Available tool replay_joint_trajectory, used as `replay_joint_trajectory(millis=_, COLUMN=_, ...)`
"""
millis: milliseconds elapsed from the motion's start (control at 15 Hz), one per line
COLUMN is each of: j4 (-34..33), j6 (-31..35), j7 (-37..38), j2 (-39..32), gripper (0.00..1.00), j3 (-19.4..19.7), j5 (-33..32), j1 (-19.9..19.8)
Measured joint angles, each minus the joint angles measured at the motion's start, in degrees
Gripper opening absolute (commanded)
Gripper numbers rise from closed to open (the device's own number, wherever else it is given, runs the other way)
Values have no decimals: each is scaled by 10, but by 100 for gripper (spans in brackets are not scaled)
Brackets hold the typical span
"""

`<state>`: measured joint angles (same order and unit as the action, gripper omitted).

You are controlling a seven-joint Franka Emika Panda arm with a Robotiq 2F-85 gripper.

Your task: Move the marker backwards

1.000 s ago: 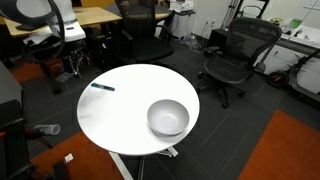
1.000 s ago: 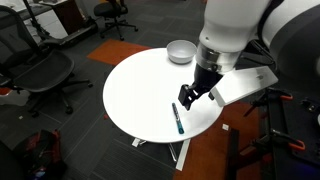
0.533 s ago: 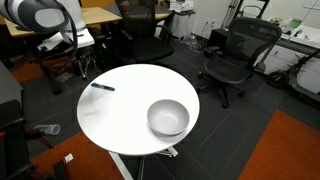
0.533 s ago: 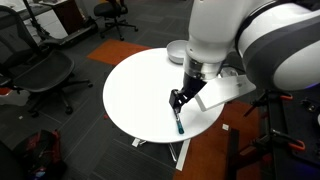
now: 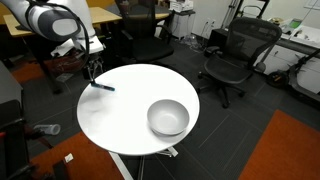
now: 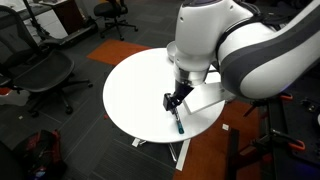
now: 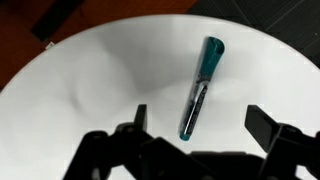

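The marker (image 7: 200, 88), a thin dark pen with a teal cap, lies flat on the round white table (image 7: 90, 90). It also shows in both exterior views (image 5: 102, 87) (image 6: 178, 122), near the table's edge. My gripper (image 7: 200, 125) is open and hangs just above it, one finger on each side of the marker's lower end, not touching it. In an exterior view the gripper (image 6: 172, 100) is right over the marker; in an exterior view it (image 5: 91, 70) is beside the marker's end.
A grey bowl (image 5: 168, 117) stands on the table, far from the marker; it shows partly behind the arm (image 6: 178, 47). Office chairs (image 5: 228, 55) (image 6: 40, 75) and desks ring the table on dark carpet.
The arm has swung in over the table and the open gripper has come down over the marker. The marker and bowl have not moved.
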<state>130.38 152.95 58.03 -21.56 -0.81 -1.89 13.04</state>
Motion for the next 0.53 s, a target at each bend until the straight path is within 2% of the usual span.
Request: replay_joint_trajectory(millis=533, j4=-50, j6=1, j7=0, j2=-52, gripper=100, j3=13, j5=0, j1=7)
